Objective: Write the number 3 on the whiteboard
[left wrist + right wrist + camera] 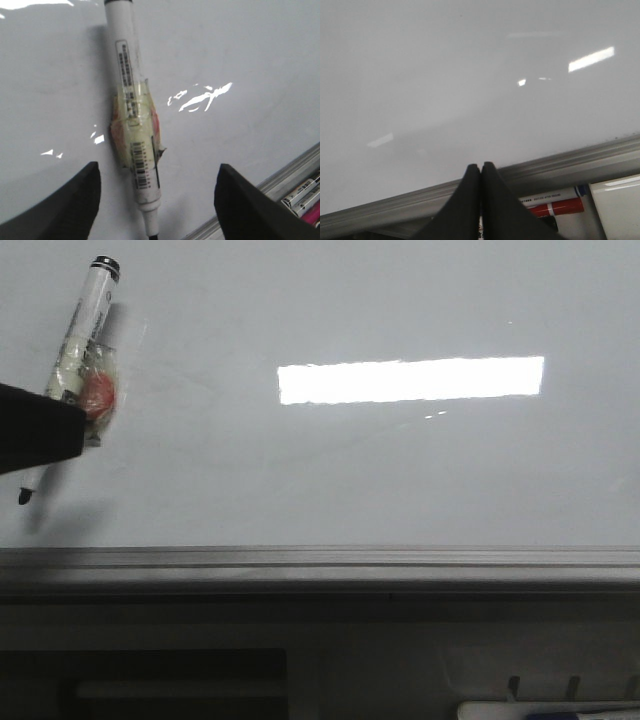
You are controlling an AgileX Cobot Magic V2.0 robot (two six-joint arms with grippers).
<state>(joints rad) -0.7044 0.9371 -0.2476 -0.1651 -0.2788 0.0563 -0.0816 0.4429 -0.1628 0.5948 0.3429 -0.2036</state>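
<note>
Whiteboard (400,470): large glossy pale board filling the front view, grey metal edge strip (320,562) along its near side, a bright rectangular light reflection (410,379) at centre; surface bare, no stroke of the number 3 visible in any view. Marker (72,360): white-barrelled, black-tipped, wrapped mid-barrel in clear tape over a reddish patch, at the board's left side, tip pointing toward the near edge; whether the tip touches the board cannot be told. Left tool (155,200): in the wrist view its dark fingers stand wide apart on either side of the marker, no contact visible, so a grip on the barrel cannot be confirmed. Right tool (481,172): fingers pressed together, empty, poised over the near edge strip, spare markers (555,205) lying beyond it. Step in hand, judged: grasping the marker. Advice: secure the barrel first, set the tip down lightly, draw in open board away from the edge.
</note>
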